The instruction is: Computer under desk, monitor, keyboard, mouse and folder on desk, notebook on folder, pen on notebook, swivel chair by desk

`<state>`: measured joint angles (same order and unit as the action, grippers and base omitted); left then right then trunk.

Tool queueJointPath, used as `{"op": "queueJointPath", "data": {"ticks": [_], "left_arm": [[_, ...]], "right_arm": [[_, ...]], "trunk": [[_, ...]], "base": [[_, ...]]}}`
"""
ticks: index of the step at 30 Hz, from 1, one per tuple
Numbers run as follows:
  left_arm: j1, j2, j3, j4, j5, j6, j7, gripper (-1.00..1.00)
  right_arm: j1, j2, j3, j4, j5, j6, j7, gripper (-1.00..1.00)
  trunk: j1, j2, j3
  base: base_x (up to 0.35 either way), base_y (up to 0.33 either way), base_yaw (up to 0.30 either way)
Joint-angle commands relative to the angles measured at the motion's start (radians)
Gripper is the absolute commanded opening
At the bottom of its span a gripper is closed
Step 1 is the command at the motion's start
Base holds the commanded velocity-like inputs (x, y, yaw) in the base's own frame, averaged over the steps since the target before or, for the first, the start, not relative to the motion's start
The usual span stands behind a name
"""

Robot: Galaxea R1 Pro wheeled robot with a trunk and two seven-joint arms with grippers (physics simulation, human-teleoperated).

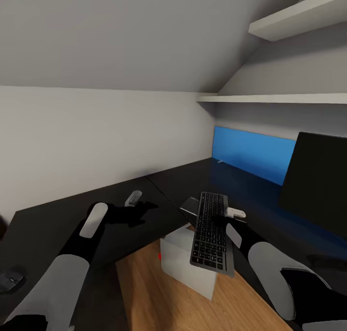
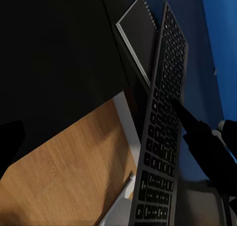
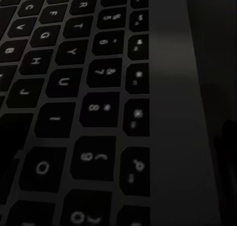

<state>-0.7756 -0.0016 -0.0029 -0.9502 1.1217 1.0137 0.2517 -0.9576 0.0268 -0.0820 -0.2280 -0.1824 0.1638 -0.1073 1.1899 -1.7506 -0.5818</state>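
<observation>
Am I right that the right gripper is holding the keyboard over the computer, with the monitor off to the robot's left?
Not quite. The right gripper does hold the keyboard over the computer, but the head view shows the monitor on the robot's right, not its left.

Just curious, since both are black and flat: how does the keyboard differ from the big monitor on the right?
The keyboard is a narrow slab covered in pale-marked keys; the monitor is a much larger blank dark panel. The keyboard is held up by the right gripper above the grey computer, sloping; the monitor stands upright on the desk. Both are black rectangles.
</observation>
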Motion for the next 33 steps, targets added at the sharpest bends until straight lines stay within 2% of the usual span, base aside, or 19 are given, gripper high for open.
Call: {"op": "queueJointPath", "data": {"ticks": [1, 11, 33], "left_arm": [[-0.001, 0.0, 0.0, -0.001, 0.01, 0.002, 0.011, 1.0], [-0.001, 0.007, -0.001, -0.001, 0.01, 0.002, 0.011, 1.0], [-0.001, 0.004, -0.005, -0.002, 0.006, -0.004, 0.021, 1.0]], "right_arm": [[0.0, 0.001, -0.005, 0.033, -0.003, 0.005, -0.003, 1.0], [0.0, 0.0, -0.005, 0.032, -0.003, 0.005, -0.003, 1.0], [0.0, -0.003, -0.007, 0.029, -0.005, 0.005, 0.001, 1.0]], "trunk": [[0.0, 0.0, -0.001], [0.0, 0.0, -0.001], [-0.084, 0.154, 0.068]], "base": [[0.0, 0.0, 0.0], [0.0, 0.0, 0.0], [-0.009, 0.0, 0.0]]}}
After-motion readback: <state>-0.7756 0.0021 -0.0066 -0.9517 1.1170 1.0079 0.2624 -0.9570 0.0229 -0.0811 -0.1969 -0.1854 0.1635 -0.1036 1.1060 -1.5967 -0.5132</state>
